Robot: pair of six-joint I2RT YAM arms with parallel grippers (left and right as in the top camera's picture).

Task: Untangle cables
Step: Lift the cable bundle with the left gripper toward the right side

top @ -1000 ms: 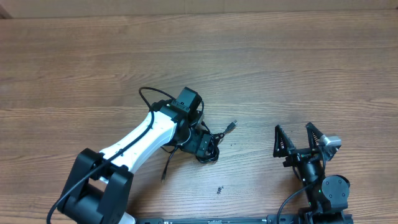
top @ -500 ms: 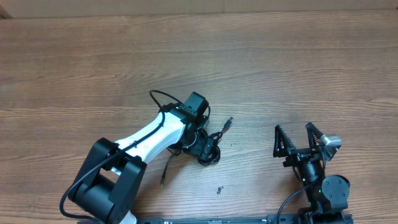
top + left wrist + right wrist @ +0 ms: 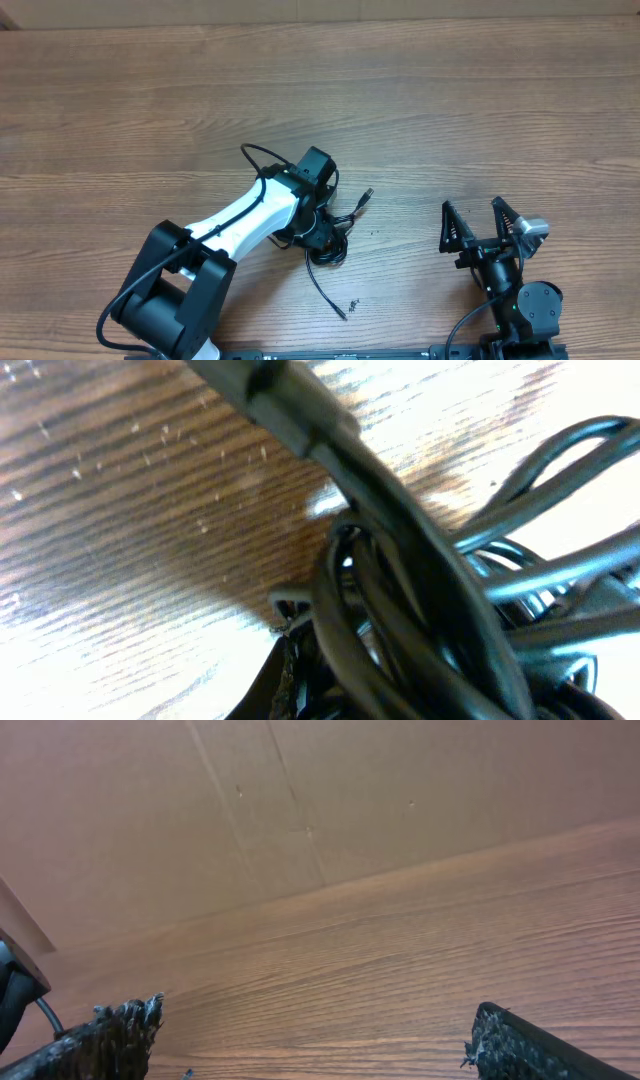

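Note:
A tangle of black cables lies on the wooden table near its middle. One loose strand trails toward the front edge, and a connector end sticks out to the upper right. My left gripper is pressed down into the tangle and shut on the cables. In the left wrist view, thick black loops fill the lower right of the picture, with one dark finger beside them. Off to the right, away from the cables, my right gripper stands open and empty; its fingertips frame bare wood.
A few small dark specks lie beside the loose strand's tip. A brown cardboard wall rises behind the table's far edge. The left arm's own black cable loops above its white link.
My left gripper has shifted slightly right over the tangle and shut on it. The loose strand swung from pointing front-left to pointing front-right. The right arm has not moved.

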